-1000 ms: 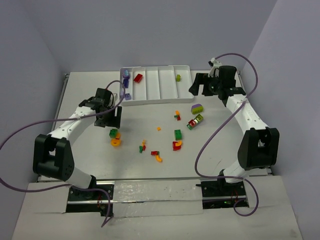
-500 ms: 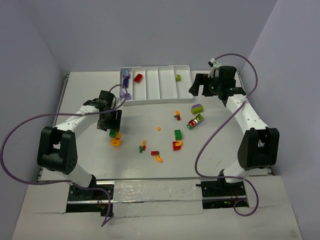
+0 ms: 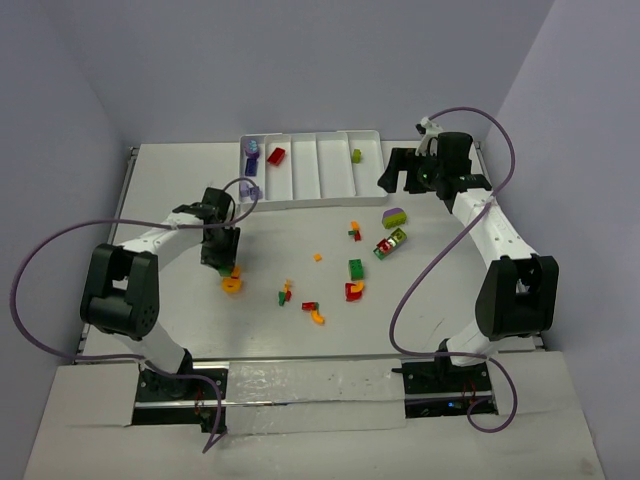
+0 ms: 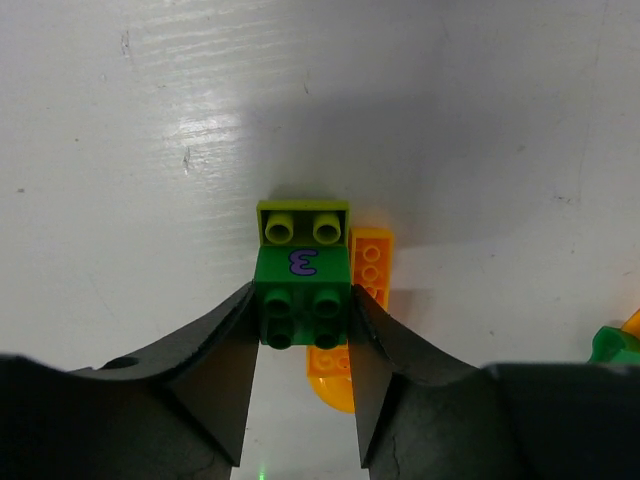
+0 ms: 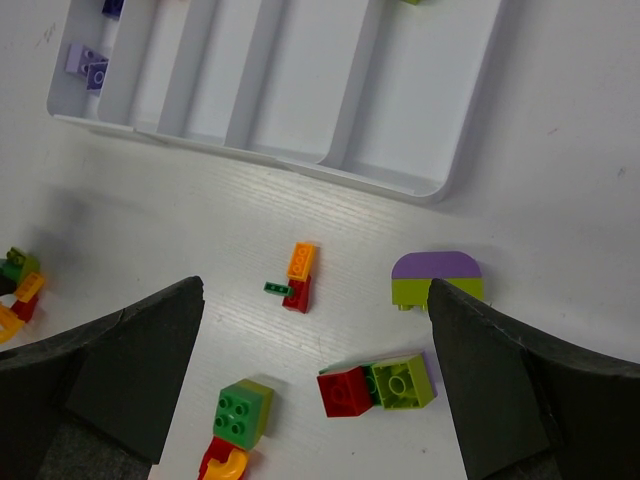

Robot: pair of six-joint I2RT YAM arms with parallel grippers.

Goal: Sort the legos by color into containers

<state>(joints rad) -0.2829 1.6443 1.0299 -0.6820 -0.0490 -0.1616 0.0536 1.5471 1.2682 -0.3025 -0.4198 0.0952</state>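
Casing of the left end effector [image 4: 302, 310] partly hid its catch from the overhead camera. Only the wrist camera showed the jaws closed on a dark green lego [image 4: 300, 265] on the table [image 4: 120, 150], joined to a lime one [image 4: 302, 222] and touching an orange piece [image 4: 370, 265]. The right end effector [image 5: 315, 290] gaped wide near the tray [image 5: 440, 185], whose far end was cut off.

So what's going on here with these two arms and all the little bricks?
Two robot arms are sorting toy bricks by colour into a white tray. The left gripper grips a dark green brick by its sides on the table, a lime brick against it and an orange piece beside it. The right gripper hangs open near the tray, empty. Purple bricks, a red brick and a lime piece lie in the tray; other bricks lie loose.
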